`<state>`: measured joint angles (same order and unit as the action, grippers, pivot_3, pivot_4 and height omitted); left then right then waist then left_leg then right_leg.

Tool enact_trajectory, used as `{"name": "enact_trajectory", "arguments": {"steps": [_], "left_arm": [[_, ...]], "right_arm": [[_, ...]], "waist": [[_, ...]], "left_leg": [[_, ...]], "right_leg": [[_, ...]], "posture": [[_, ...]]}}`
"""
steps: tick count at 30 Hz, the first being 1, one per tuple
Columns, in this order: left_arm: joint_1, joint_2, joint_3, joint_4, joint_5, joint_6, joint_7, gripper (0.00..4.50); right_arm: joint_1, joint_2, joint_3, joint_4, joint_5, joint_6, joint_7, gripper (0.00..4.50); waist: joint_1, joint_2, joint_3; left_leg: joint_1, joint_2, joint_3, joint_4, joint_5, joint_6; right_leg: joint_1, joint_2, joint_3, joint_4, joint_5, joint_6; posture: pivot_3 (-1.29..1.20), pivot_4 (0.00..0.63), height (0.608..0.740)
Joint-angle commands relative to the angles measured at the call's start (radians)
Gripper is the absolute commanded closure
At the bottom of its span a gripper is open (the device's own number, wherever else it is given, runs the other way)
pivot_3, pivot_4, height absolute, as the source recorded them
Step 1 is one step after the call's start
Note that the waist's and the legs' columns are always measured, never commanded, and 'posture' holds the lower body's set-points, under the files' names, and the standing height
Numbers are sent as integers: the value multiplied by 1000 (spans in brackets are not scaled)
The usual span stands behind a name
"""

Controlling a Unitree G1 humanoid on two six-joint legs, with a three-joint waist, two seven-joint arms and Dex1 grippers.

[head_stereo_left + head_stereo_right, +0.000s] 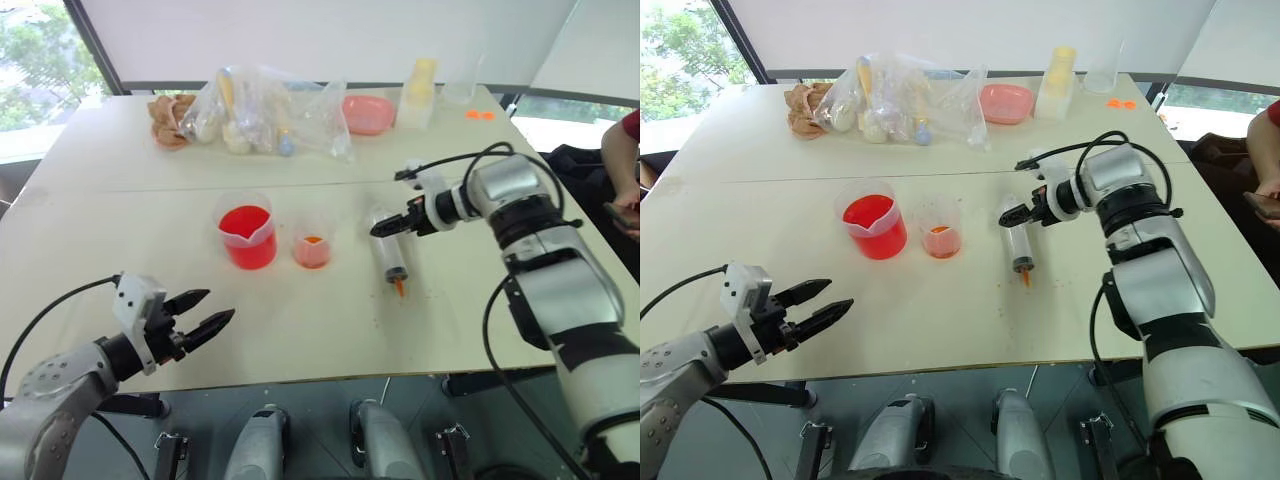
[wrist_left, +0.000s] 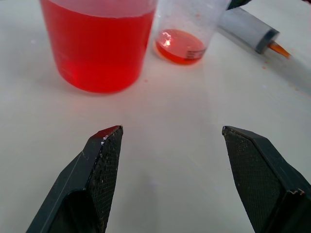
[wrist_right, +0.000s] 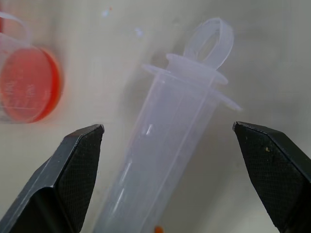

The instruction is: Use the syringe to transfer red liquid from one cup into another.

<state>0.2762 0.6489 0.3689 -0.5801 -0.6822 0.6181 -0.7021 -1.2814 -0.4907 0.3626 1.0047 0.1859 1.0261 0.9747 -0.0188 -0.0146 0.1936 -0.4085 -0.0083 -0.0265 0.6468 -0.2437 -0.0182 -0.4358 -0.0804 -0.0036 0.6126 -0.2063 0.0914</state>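
Note:
The syringe (image 1: 389, 252) lies flat on the table, its orange tip (image 1: 399, 286) toward the front edge and its ring-ended plunger toward the back. My right gripper (image 3: 167, 127) hovers just above its plunger end, open, one finger on each side of the barrel (image 3: 165, 145) and not touching it. Left of the syringe stands the wide spouted cup (image 1: 247, 236), about half full of red liquid (image 2: 99, 48). Between them stands a smaller clear cup (image 1: 312, 246) with a little red liquid at the bottom. My left gripper (image 1: 205, 312) is open and empty, low near the front left, pointing at the cups.
Clear plastic bags (image 1: 265, 110) with several items, a brown object (image 1: 170, 118), a pink bowl (image 1: 367, 113) and a pale yellow container (image 1: 420, 88) line the table's back. A person's arm (image 1: 620, 150) shows at the right. The table's front edge (image 1: 330, 375) runs close by.

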Motion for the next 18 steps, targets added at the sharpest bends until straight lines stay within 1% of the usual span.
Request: {"name": "enact_trajectory", "arguments": {"steps": [1,4,5,7,11,12,18], "left_arm": [[2,8,15,-51,-2,-8,19,1069],[-4,3,-10,-53,19,-18,33,1069],[-5,0,-16,-49,25,-23,34,1069],[-8,-8,-31,-43,36,-30,38,1069],[-15,-13,-48,-36,50,-39,41,1069],[-17,-13,-47,-35,50,-39,39,1069],[-38,0,-27,-5,46,-36,23,1069]], "right_arm": [[-49,31,14,66,-73,-40,20,43],[-56,70,-8,136,-107,-20,-28,43],[-56,81,-16,151,-117,-18,-47,270],[-57,102,-27,173,-135,-9,-63,843],[-50,129,-59,186,-158,13,-95,2853],[-46,133,-65,184,-163,20,-97,3081],[-20,130,-135,147,-149,88,-108,3095]], "waist": [[0,0,0],[-2,0,0],[-2,-1,-1],[-2,-1,-1],[-3,-2,-2],[-4,-2,-2],[-3,-3,-3]], "left_leg": [[0,0,0,0,0,0],[1,0,0,0,0,0],[1,0,0,0,0,0],[2,0,0,0,0,0],[2,0,0,0,0,0],[3,0,0,0,0,0],[4,0,-1,0,0,0]], "right_leg": [[0,0,0,0,0,0],[1,0,0,0,0,0],[1,0,0,0,0,0],[2,1,0,0,0,0],[2,1,0,0,0,0],[2,1,0,1,0,0],[4,1,0,1,0,0]], "posture": [[0,150,740],[0,150,740],[0,150,740],[0,150,740],[0,150,740],[0,150,740],[0,150,740]]}}
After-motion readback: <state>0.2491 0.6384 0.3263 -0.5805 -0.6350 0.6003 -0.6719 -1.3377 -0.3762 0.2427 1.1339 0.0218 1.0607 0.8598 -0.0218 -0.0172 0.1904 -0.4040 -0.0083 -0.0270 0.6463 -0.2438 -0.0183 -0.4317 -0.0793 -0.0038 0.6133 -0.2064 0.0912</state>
